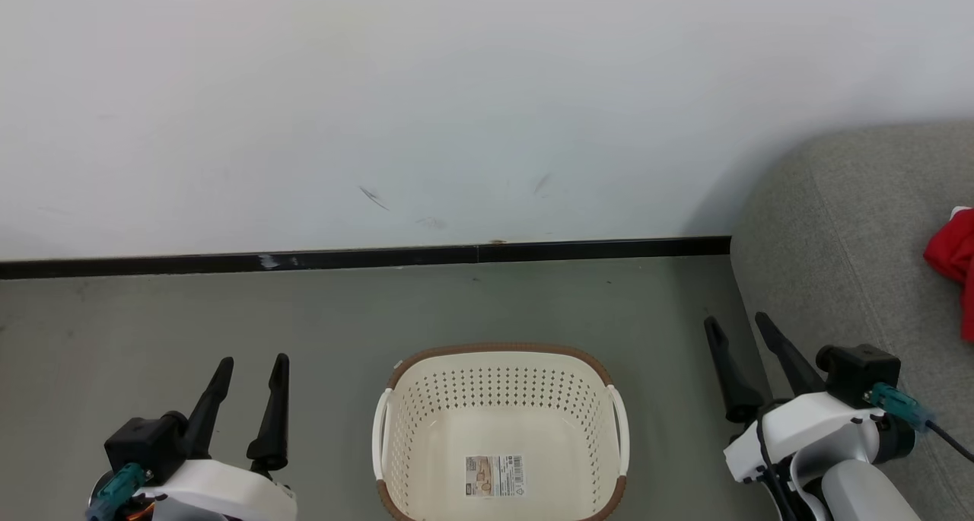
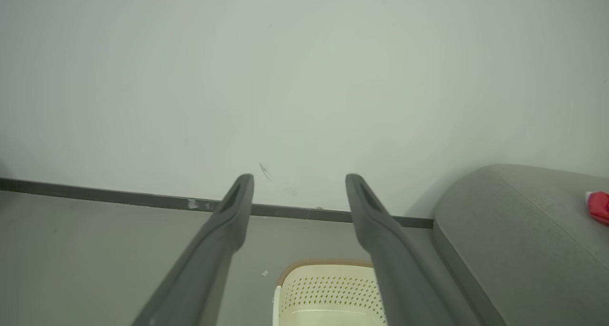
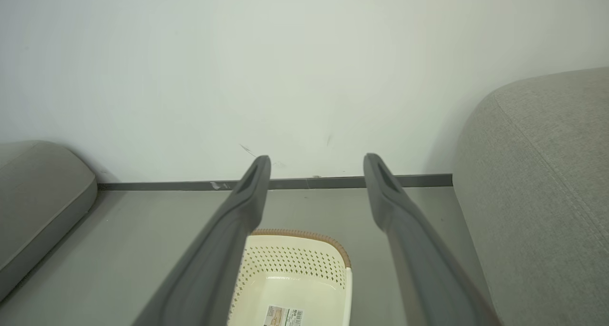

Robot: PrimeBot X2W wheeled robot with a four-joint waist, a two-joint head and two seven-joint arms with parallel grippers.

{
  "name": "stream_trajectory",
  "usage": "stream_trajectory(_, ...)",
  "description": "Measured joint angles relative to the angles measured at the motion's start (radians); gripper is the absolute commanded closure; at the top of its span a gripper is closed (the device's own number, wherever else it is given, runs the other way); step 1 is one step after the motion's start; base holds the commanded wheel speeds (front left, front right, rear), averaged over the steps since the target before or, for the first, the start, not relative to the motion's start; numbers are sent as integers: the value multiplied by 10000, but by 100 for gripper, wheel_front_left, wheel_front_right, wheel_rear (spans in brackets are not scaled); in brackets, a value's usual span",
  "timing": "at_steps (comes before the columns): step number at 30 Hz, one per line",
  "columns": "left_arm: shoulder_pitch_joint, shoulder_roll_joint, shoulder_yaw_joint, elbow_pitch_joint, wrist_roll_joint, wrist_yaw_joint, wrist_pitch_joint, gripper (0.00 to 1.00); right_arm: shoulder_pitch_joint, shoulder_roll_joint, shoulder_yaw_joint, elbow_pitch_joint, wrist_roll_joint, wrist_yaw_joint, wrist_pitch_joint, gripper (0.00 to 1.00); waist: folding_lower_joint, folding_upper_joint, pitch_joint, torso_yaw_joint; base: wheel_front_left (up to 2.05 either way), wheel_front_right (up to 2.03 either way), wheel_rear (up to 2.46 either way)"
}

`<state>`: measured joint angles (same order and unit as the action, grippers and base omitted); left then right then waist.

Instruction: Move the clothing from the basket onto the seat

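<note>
Left gripper (image 1: 254, 360): fingers fully spread, nothing between them. Right gripper (image 1: 735, 319): same, wide apart and holding nothing. Laundry basket (image 1: 502, 348) sits on the floor between the two grippers, apart from both, with a paper sticker (image 1: 494, 475) on its bottom. Sofa seat (image 1: 837, 224) is just right of the right gripper. Red clothing (image 1: 955, 258) lies on the seat, ahead and right of the right gripper, well apart from it. The frame edge cuts it off, so it's possibly one bundle; can't count garments. White wall ahead of both sets of fingertips.
</note>
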<state>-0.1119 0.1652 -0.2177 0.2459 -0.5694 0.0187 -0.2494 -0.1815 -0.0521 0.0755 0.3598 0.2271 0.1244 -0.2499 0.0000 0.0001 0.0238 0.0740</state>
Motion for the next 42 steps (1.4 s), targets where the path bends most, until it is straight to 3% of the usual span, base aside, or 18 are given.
stream_trajectory(22, 7, -94, 240, 100, 151, -230, 0, 0, 191, 31, 33, -171, 2, 0, 0, 0, 0, 0, 46, -357, 0, 0, 0)
stream_trajectory(23, 8, -117, 240, 146, 157, -222, 12, 100, 201, 44, 33, -113, 2, -6, 4, 100, 0, 0, 45, -366, 0, 0, 0)
stream_trajectory(27, 372, -451, 92, 616, 136, -215, 23, 100, 724, 199, 63, 372, 4, -10, 29, 100, 0, 0, 45, -368, 0, 0, 0)
stream_trajectory(33, 425, -476, 232, 665, -307, -226, 228, 100, 799, 209, -10, 366, 474, -10, 107, 100, 0, 0, 41, -360, 0, 0, 0)
stream_trajectory(42, 423, -562, 479, 663, -1379, -316, 562, 100, 797, 207, -238, 307, 1944, -10, 453, 100, 1, 0, 16, -378, 0, 0, 0)
